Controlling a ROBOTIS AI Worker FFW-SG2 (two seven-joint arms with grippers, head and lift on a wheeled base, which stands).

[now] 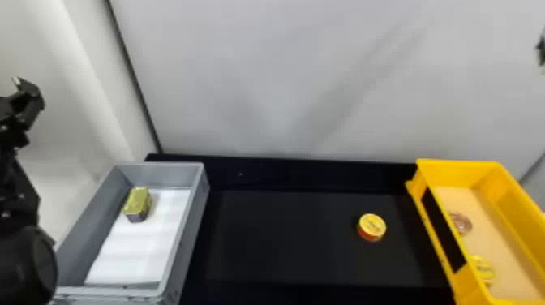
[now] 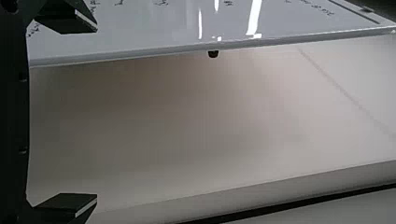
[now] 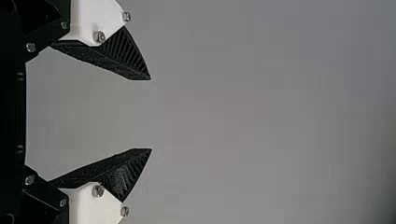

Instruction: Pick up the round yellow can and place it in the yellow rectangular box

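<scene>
Right of centre in the lower half of the head view, the round yellow can point(image 1: 372, 226), red around its side, rested on the black surface point(image 1: 304, 243). At lower right, the yellow rectangular box point(image 1: 458, 174) held a brown round piece point(image 1: 461, 223) and a yellow round one point(image 1: 484, 271). At lower left, a grey bin point(image 1: 188, 231) held a gold tin point(image 1: 138, 200) on a white sheet point(image 1: 142, 247). By the left edge was the left tool point(image 1: 28, 101), and at the upper right edge the right tool point(image 1: 541, 50); both were spread, with nothing between their fingers.
</scene>
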